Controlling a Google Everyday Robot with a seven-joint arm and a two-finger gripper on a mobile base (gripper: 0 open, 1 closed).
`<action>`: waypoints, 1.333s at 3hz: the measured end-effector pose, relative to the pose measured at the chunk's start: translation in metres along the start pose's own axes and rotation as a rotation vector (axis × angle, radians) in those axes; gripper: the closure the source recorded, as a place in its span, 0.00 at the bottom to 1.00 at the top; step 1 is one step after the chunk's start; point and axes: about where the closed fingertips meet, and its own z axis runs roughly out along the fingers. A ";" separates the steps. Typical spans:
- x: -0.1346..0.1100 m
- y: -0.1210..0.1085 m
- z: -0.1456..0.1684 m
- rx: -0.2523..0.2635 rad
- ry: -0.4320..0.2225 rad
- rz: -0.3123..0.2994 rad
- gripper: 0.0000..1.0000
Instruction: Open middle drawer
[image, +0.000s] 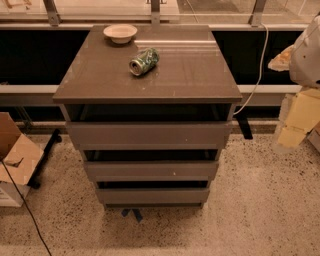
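A grey-brown cabinet (150, 75) stands in the middle of the camera view with three handleless drawer fronts stacked below its top. The middle drawer (150, 170) has a front of medium height with a tiny pale speck right of centre. It sits between the taller top front (147, 134) and the shortest bottom front (152, 195). Dark gaps show above each front, and no drawer interior is visible. My arm's white body (307, 52) is at the right edge, with my pale gripper (296, 122) hanging below it, well right of the cabinet and apart from it.
A crushed green can (144, 61) lies on its side and a pale bowl (120, 33) sits on the cabinet top. An open cardboard box (15, 160) and a black cable are on the speckled floor at left. A white cable hangs at the back right.
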 end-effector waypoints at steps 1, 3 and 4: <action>0.000 0.000 0.000 0.000 0.000 0.000 0.00; -0.018 0.005 0.038 0.072 -0.029 -0.087 0.00; -0.024 0.006 0.062 0.075 -0.065 -0.118 0.00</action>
